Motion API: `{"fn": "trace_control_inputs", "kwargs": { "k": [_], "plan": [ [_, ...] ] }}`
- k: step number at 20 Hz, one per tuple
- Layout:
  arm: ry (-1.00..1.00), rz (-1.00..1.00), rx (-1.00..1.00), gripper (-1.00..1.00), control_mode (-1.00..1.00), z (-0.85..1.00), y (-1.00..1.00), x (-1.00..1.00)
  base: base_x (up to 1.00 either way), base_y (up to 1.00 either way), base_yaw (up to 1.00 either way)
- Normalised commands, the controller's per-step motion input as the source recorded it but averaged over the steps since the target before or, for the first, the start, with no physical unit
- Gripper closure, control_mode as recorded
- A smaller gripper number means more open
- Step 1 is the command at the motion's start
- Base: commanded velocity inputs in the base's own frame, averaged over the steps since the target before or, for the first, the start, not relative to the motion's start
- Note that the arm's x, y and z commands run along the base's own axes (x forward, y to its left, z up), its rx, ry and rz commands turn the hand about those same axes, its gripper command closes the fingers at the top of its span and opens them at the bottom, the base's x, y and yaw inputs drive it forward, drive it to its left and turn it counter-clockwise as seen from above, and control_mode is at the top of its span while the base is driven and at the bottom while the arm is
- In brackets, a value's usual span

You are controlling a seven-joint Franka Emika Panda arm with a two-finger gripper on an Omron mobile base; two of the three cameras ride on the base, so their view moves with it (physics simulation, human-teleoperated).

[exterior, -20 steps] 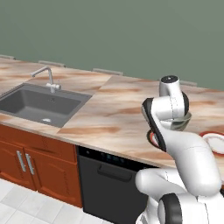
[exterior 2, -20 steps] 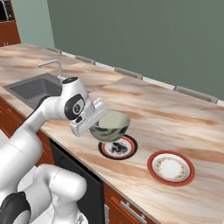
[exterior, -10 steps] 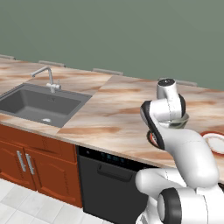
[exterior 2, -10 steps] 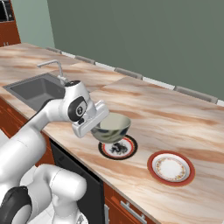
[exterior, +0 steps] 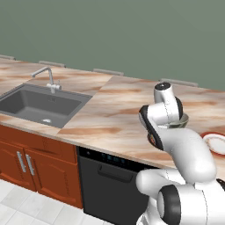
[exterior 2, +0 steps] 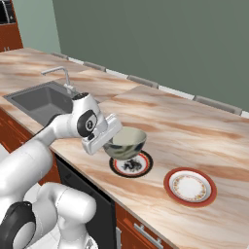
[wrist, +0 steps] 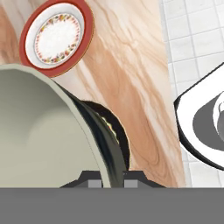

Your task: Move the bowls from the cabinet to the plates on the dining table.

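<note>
Holding the patterned bowl (exterior 2: pixel 125 142) by its rim, my pincer (exterior 2: pixel 108 141) clenched at its left, just above the black-rimmed plate (exterior 2: pixel 131 165), mid-frame.

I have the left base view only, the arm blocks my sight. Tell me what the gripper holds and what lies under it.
Observer: The gripper is shut on the rim of the patterned bowl, cream inside.
Operator: Report what is below.
Observer: The black-rimmed plate lies directly beneath the bowl, on the dining table.
Operator: Say whether the bowl has landed.
Observer: It looks just above the plate; contact cannot be told.
Operator: Give the other plate's state.
Observer: The red-rimmed plate carries no bowl.
</note>
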Motion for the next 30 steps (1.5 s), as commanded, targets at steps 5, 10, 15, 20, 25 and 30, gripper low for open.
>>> {"fn": "trace_control_inputs", "kwargs": {
  "k": [5,10,15,20,25,30],
  "plan": [
    [0.00,-0.01,-0.03,1.00,-1.00,-0.20,-0.05,0.10,0.00,0.00,0.00],
    [-0.02,0.00,0.00,1.00,-1.00,-0.17,-0.10,0.09,0.00,0.00,0.00],
    [-0.05,-0.01,0.00,1.00,-1.00,-0.13,-0.10,0.10,0.00,0.00,0.00],
    [-0.05,-0.01,0.00,1.00,-1.00,-0.14,-0.10,0.11,0.00,0.00,0.00],
    [-0.03,-0.01,0.00,1.00,-1.00,-0.14,-0.07,0.12,0.00,0.00,0.00],
    [-0.04,-0.01,0.00,1.00,-1.00,-0.13,-0.03,0.09,0.00,0.00,0.00]
  ]
}}
